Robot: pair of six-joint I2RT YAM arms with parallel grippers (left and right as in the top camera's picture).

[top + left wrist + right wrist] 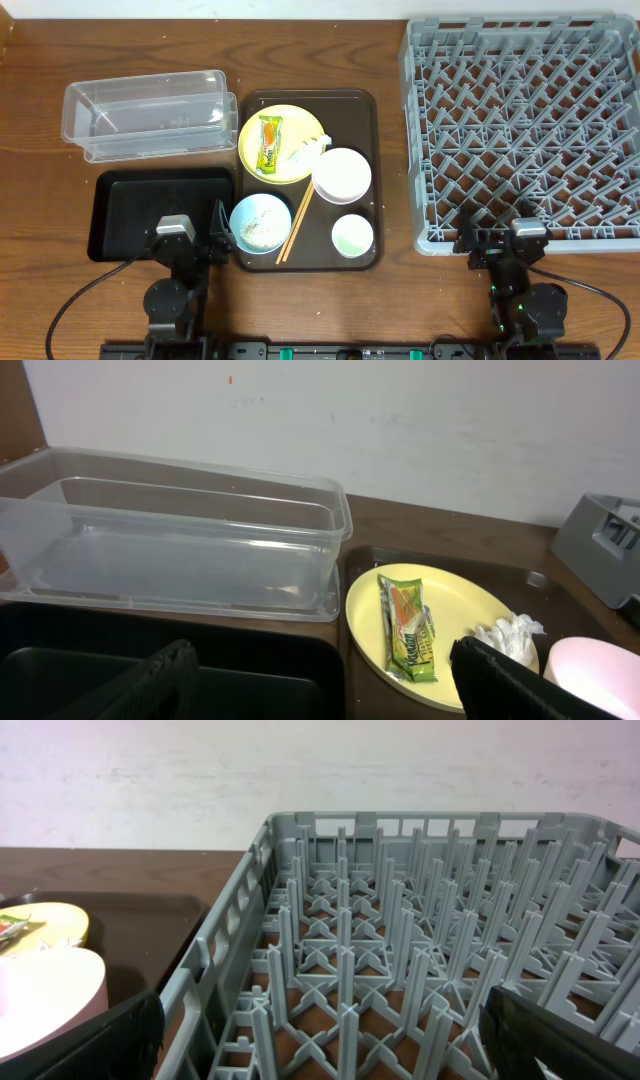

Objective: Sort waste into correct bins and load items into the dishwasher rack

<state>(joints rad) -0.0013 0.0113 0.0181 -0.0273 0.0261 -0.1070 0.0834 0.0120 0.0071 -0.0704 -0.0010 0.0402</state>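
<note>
My left pincer (185,238) hung over the near right part of the black tray (115,205), spread wide with nothing in it. My right pincer (520,242) hung at the near edge of the rack (520,120), just as wide open and just as empty. The rack sat on the right of the table (390,40), with no dishes among its pegs. The clear tub (150,115) stood at the far left, just beyond the black tray, and both held nothing. Between them and the rack lay the brown tray (355,115), carrying everything else. On its far side was the plate (290,120), with the wrapper (270,143) lying on it and the scrap (305,152) at its right edge. The white bowl (342,174) sat just right of the plate, and the cup (352,236) was nearer, in the tray's near right corner. The blue bowl (240,215) stood at the near left with the rice (260,232) inside it. The chopsticks (297,220) lay slanted along its right side, reaching toward the white bowl.
</note>
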